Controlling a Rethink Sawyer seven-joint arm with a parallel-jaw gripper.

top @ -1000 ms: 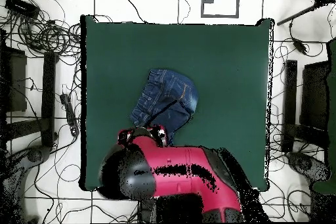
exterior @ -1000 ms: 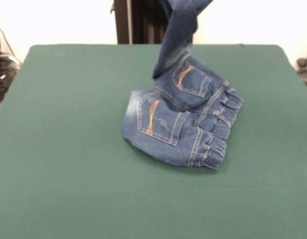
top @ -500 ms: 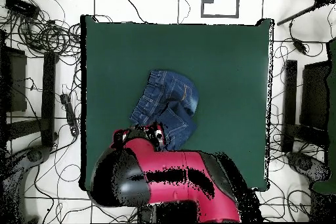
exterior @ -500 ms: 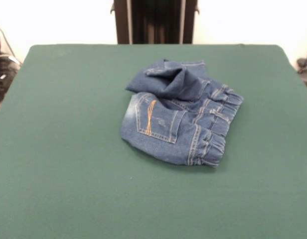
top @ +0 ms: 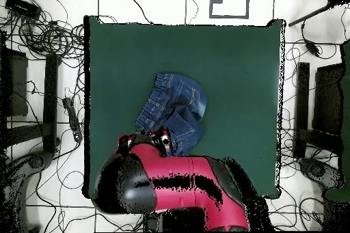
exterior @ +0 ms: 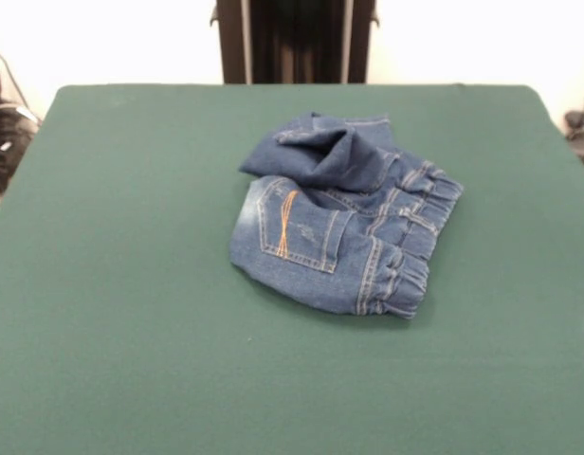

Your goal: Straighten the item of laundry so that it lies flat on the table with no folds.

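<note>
**Jeans bunched near the middle of the bench**

Lying in a rumpled heap, the jeans sit on the green bench, a little toward its far edge and slightly right of centre in the front view, well clear of all four edges. On the heap's left side a back pocket with orange stitching faces up. Behind it a trouser leg is folded over onto the seat, its open cuff showing. On the right the gathered elastic waistband curls round toward the bench's right edge, its ruffled hem standing up off the felt. The cloth is doubled over itself in several layers and is not flat.

From above, the red and black arm reaches over the bench's near edge on the robot's side, its head just beside the folded leg end of the jeans. The pincer itself is hidden beneath the arm, so I cannot tell whether it is released or clenched.
</note>
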